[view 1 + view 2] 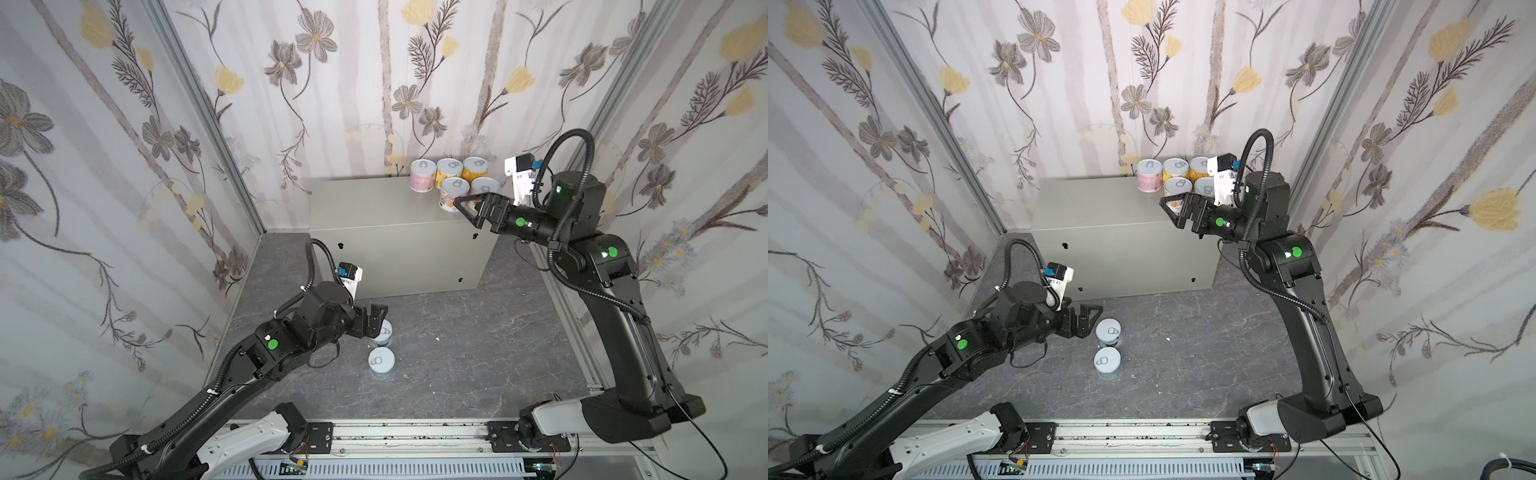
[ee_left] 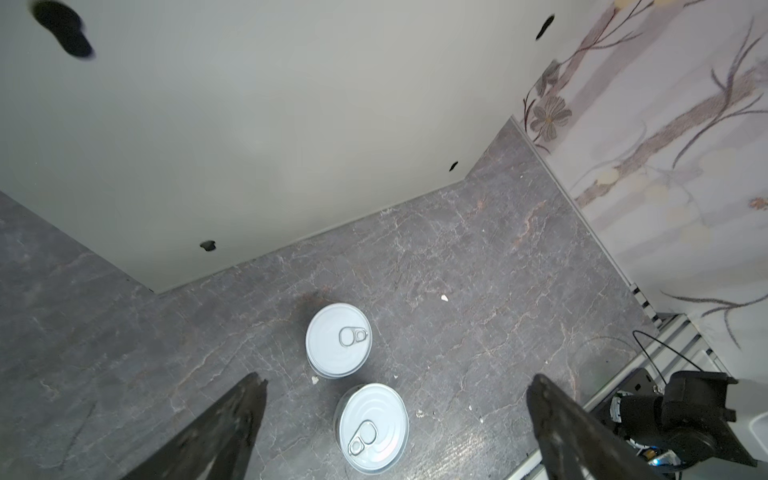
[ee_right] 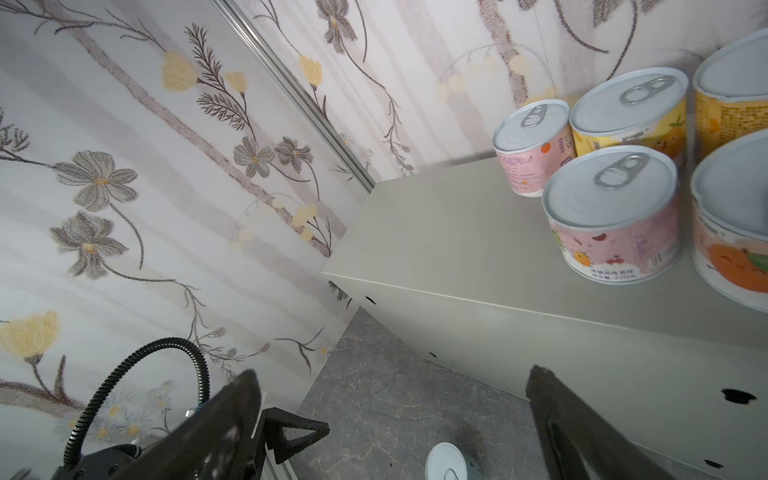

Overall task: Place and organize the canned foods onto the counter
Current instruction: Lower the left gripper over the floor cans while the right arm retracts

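Seven tins in all, and one counter (image 1: 374,208) to hold them. Five stand upright on its top, bunched at the far right corner by the wall (image 1: 374,83) — a back row of three, the pink tin (image 1: 423,178), the yellow tin (image 1: 449,171) and the deep-yellow tin (image 1: 475,167), with the pink-and-white tin (image 1: 454,192) and the orange-print tin (image 1: 485,185) in front. Two are not yet up: one floor tin (image 1: 1108,332) stands upright on the dark floor (image 1: 478,353) close to the counter's front, and a second floor tin (image 1: 1108,362) stands just beside it, further out.

Two grippers, both empty. The right gripper (image 1: 467,211) hangs with its fingers spread wide just in front of the five, pinching nothing. The left gripper (image 1: 1088,321), spread just as wide, hovers over the floor pair. The left wrist view shows both lids ahead of and between its fingers, with no contact that I can see.

By my judgement the step in hand is the left arm's pick-up of a floor tin. The next move calls for lowering the spread fingers squarely around one tin only and closing on its sides without nudging its neighbour. Then it must be lifted above the counter's edge and set upright next to the front pair — so the right arm should draw clear of that spot
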